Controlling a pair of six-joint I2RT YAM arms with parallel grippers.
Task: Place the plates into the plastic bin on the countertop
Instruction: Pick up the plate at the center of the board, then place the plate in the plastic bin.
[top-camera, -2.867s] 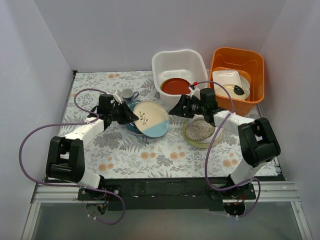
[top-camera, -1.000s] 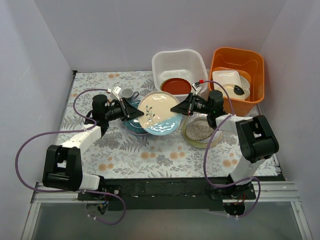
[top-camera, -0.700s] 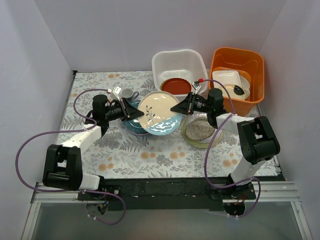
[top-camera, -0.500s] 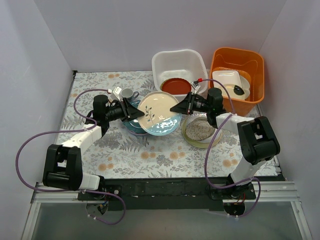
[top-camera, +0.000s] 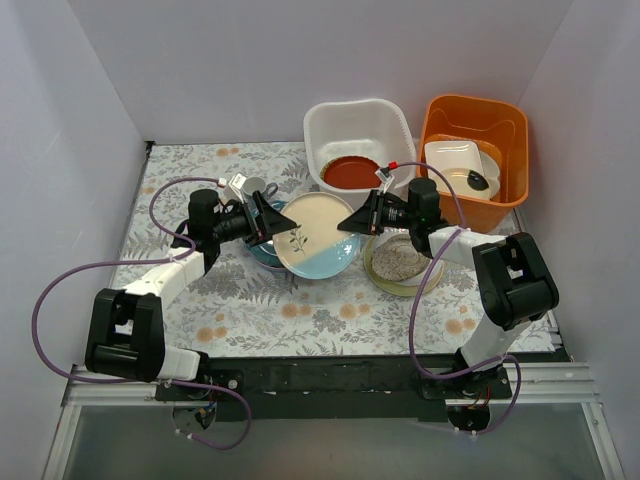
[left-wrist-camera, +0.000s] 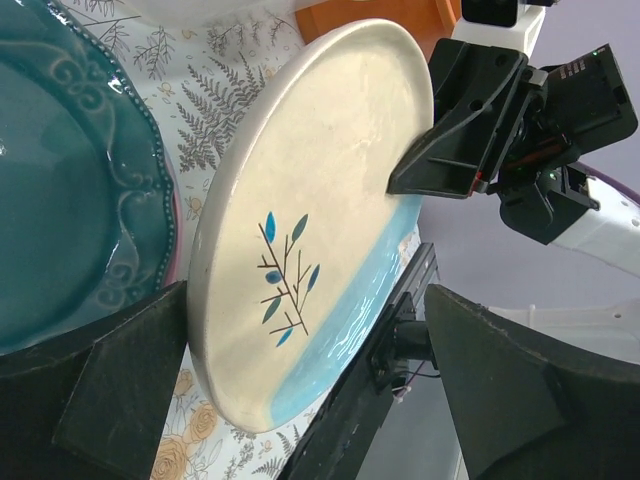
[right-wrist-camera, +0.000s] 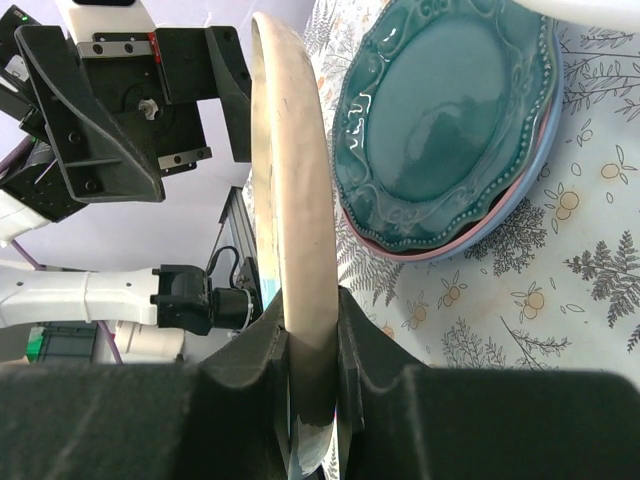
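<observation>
The left gripper (top-camera: 270, 220) had sprung wide since a second earlier, its fingers standing apart either side of the cream-and-blue leaf plate (top-camera: 318, 238), which had dropped flatter. The right gripper (top-camera: 352, 222) was clamped on that plate's rim, holding it tilted above the countertop (top-camera: 260, 310), beside the teal plate (right-wrist-camera: 450, 130) and short of the white plastic bin (top-camera: 335, 122), where a red plate (top-camera: 350, 172) lay.

Bare white walls (top-camera: 250, 60) close in a work cell.
Three sides are shut; a black rail (top-camera: 330, 376) and pale metal frame (top-camera: 560, 380) edge the front under even light.
</observation>
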